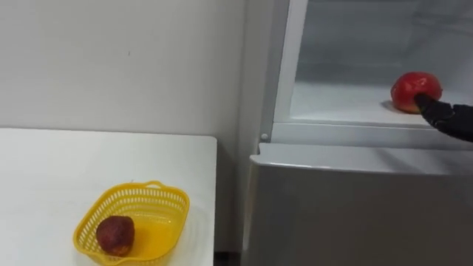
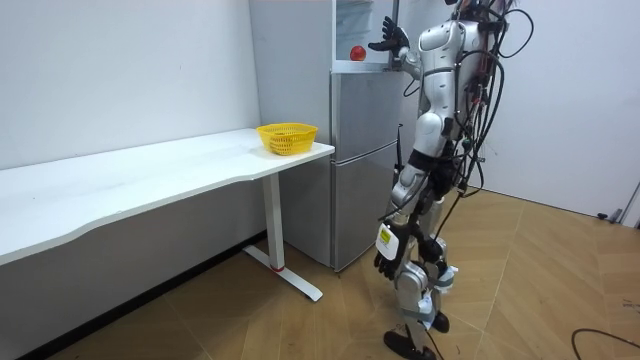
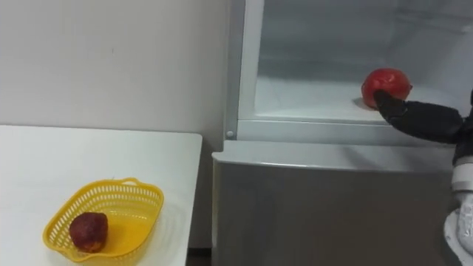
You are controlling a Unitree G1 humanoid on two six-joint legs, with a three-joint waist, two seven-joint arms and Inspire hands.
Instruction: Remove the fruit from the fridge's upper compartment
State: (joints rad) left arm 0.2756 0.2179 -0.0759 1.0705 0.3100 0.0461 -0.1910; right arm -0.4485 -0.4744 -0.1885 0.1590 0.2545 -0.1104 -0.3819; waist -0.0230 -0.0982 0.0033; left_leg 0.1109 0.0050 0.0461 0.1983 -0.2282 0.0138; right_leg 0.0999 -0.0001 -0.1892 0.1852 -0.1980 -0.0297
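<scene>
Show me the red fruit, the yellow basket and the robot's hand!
red fruit (image 1: 411, 87): left eye view, its upper front.
yellow basket (image 1: 148, 201): left eye view, its back wall.
right hand (image 3: 425, 120): right eye view, its middle.

At lower left, the yellow basket (image 1: 159, 188) is moulded in glossy perforated plastic, and the dark fruit (image 1: 115, 235) in it is seen as matt and rough. The white table (image 1: 74, 162) is finished smooth and matt. At upper right, the red fruit (image 1: 414, 89) is smooth and shiny. The grey fridge door (image 1: 355, 214) is given a dull metallic sheen.
</scene>
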